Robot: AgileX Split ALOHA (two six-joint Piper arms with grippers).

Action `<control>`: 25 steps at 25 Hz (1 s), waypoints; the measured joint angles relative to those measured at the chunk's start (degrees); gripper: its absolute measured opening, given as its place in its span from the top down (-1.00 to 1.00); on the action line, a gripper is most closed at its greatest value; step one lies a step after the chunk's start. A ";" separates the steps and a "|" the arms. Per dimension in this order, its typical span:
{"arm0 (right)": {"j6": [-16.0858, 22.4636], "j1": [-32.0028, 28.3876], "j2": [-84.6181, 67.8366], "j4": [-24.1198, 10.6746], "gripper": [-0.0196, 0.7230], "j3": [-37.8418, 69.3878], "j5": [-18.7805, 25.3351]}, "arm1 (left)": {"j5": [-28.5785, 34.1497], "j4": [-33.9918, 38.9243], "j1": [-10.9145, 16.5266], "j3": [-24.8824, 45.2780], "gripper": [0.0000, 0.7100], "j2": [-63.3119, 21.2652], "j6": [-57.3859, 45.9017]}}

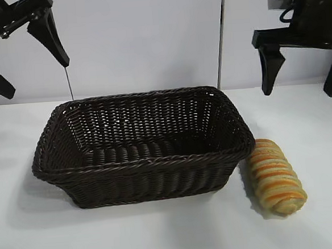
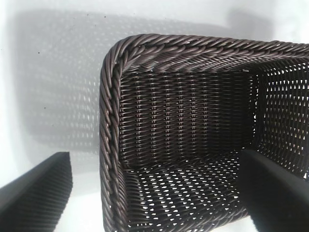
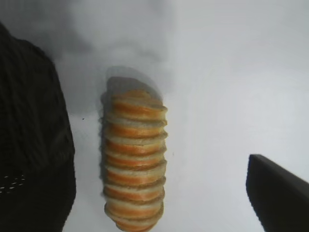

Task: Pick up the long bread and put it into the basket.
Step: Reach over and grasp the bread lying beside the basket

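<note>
The long bread (image 1: 275, 177) is seen lying on the white desk (image 1: 162, 233), just beside the basket (image 1: 143, 160). Farther back, the right pincer (image 1: 303, 86) is held open above the bread; the left pincer (image 1: 34, 76) is held open over the basket's far corner.

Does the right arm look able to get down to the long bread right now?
Probably yes. The right pincer hangs open above the long bread, which lies on the table just outside the basket, with nothing between them. The basket wall sits close, though.
</note>
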 joint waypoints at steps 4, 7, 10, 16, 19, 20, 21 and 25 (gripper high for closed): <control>-2.86 -0.02 0.00 4.16 -0.86 5.40 -6.07 | 0.00 0.00 0.00 0.00 -0.89 0.00 0.00; -3.99 -0.02 0.00 5.84 -0.86 8.37 -9.72 | 0.00 0.00 0.00 0.00 -0.89 0.00 0.00; -4.46 -0.02 0.00 6.53 -0.84 10.60 -12.60 | 0.00 0.00 0.00 0.00 -0.89 0.00 0.00; -4.65 -0.02 0.00 7.56 -0.84 12.43 -15.15 | 0.05 0.00 0.00 0.00 -0.89 0.00 0.00; -5.22 -0.02 0.19 8.80 -0.84 12.47 -15.82 | 0.05 0.00 0.00 0.00 -0.89 0.00 0.00; -5.43 -0.02 0.48 9.38 -0.84 12.47 -15.99 | 0.11 0.00 0.00 0.00 -0.89 0.00 0.00; -5.63 -0.02 0.72 9.90 -0.83 12.47 -16.05 | 0.15 0.00 0.00 0.00 -0.89 0.00 0.00; -5.69 -0.02 1.32 10.41 -0.71 12.47 -16.46 | 0.27 0.07 0.00 0.00 -0.89 0.00 0.00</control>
